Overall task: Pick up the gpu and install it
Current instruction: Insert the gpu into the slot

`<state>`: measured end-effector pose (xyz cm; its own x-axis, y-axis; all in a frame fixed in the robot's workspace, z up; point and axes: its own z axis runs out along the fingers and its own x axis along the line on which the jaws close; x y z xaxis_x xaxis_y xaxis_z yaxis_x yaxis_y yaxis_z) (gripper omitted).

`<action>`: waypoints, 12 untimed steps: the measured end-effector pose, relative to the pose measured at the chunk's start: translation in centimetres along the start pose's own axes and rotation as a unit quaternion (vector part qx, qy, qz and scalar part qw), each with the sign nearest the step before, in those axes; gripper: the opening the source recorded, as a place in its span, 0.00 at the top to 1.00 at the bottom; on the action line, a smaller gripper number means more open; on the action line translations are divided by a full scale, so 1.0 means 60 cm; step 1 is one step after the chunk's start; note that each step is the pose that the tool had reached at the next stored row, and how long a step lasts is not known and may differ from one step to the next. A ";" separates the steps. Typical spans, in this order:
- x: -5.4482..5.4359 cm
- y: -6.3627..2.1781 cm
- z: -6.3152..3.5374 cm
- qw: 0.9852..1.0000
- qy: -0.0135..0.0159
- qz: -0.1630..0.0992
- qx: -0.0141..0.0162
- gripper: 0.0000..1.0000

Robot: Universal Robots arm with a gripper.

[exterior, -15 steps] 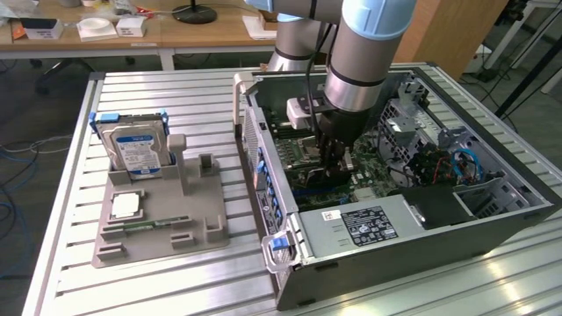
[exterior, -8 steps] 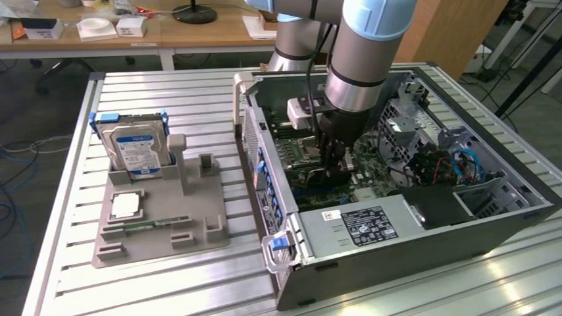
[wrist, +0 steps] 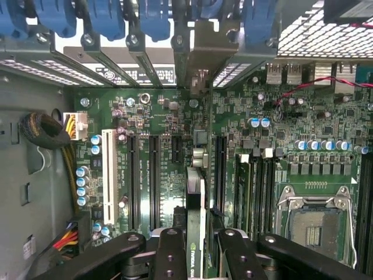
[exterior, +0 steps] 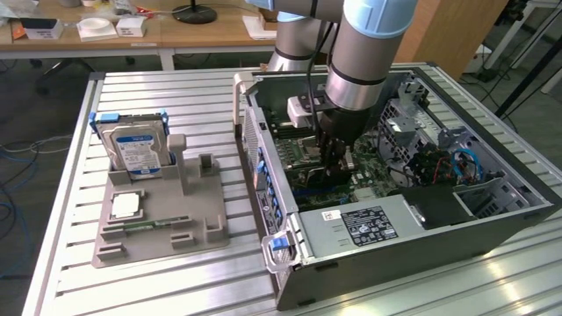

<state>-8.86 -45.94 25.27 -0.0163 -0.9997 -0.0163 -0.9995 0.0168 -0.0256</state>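
hand: clamped on gpu | gpu: edge-on over motherboard, lower edge hidden

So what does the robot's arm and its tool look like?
The arm is a fat round tube, pale blue at the joint and silvery grey lower down, with a black ring near the end. A thin black cable runs down beside it. The tool is black, with jointed metal fingers that have small round bolts.

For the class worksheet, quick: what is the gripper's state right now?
Gripper: closed on the gpu, holding it edge-on above the motherboard inside the open computer case.
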 end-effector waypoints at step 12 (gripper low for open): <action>0.000 -0.001 0.004 1.000 0.000 0.000 0.001 0.74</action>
<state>-8.76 -45.94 25.01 -0.0163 -0.9997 -0.0162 -0.9995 0.0167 -0.0268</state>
